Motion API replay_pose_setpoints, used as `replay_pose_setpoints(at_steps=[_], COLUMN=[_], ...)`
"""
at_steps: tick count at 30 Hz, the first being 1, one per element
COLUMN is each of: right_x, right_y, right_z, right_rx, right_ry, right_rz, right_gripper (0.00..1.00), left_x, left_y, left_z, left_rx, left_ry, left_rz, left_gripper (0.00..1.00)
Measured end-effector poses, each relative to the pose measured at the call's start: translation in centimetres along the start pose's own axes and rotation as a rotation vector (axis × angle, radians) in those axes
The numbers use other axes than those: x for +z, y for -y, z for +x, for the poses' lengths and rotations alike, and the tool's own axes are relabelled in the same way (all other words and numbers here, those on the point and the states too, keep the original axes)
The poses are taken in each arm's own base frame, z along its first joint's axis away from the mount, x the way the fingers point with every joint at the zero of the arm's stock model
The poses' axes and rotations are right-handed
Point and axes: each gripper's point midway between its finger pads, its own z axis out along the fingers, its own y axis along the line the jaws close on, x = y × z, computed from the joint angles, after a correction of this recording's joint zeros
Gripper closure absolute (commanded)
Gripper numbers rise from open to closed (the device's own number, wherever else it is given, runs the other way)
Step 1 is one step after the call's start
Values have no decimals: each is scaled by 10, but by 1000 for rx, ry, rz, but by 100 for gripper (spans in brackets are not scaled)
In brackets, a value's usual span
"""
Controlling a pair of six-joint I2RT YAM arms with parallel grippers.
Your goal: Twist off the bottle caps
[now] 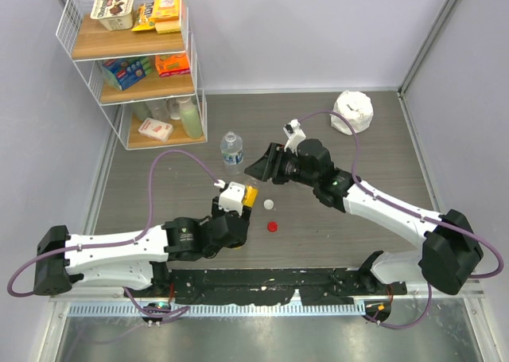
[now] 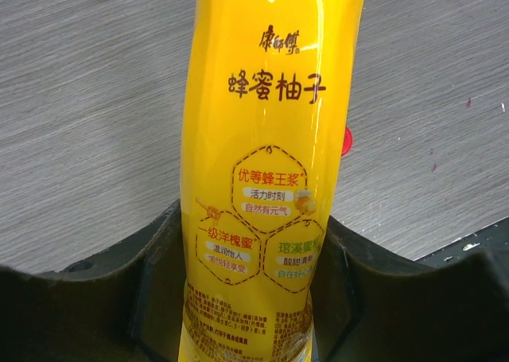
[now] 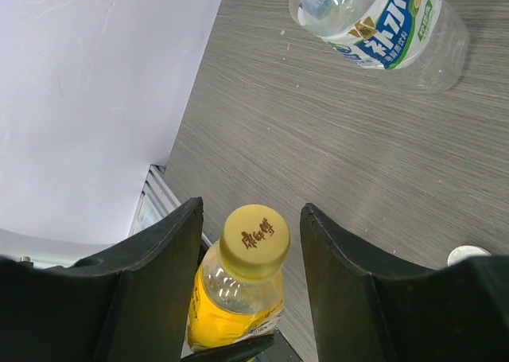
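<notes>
Right wrist view showed the right end effector [image 3: 250, 212] open astride the yellow cap [image 3: 254, 239] atop the bottle [image 3: 233, 310], not touching; left end effector [image 2: 250, 247] clamped the bottle's body. I'd centre, squeeze squarely, then twist.

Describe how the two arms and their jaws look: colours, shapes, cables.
Both the left arm and the right arm have white links between bulky black joints. A purple cable loops loosely along each one. A small white camera block sits at each wrist. The jaws are broad, matte black wedges.
</notes>
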Motion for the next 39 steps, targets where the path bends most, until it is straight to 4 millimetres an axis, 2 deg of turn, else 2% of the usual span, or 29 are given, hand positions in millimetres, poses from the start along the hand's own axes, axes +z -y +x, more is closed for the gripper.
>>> replay_pose_setpoints(at_steps=[3, 4, 7, 12, 25, 31, 39], right_x=[0, 1, 2, 2, -7, -25, -45], right_y=[-1, -1, -2, -3, -12, -23, -54], right_z=[0, 0, 0, 0, 1, -4, -1], right_rx=[7, 9, 16, 24, -19, -61, -168], right_ry=[3, 4, 4, 4, 20, 33, -4], right_rz=[-8, -9, -13, -16, -125, -242, -434], right_gripper=[46, 53, 66, 98, 98, 98, 98], left_x=[0, -1, -1, -1, -3, -11, -26], left_y=[1, 1, 2, 1, 5, 21, 46], left_z=[0, 1, 1, 0, 1, -5, -8], left_rx=[-1, -1, 0, 1, 11, -24, -121], left_ry=[-1, -1, -1, 4, 4, 19, 69], left_rz=[3, 4, 6, 1, 19, 115, 336], left_gripper=[100, 100, 100, 100, 100, 100, 100])
